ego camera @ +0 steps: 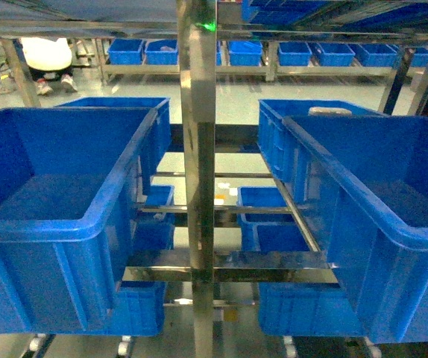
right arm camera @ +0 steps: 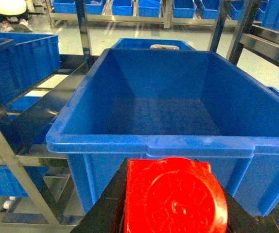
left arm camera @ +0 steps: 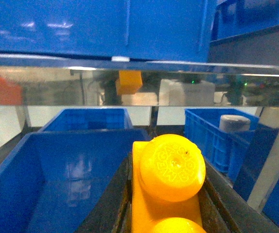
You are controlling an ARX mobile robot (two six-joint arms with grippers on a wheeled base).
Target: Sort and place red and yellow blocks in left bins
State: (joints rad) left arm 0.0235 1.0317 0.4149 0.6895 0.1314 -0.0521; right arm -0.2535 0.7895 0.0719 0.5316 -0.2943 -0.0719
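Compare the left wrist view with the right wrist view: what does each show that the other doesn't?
Only the left wrist view shows the yellow block, studs up, held in the left gripper under a metal shelf rail, with a blue bin below and to its left. Only the right wrist view shows the red block in the right gripper, right in front of a big, deep blue crate that looks empty. Both show a gripper shut on a block and rows of blue bins on metal racks.
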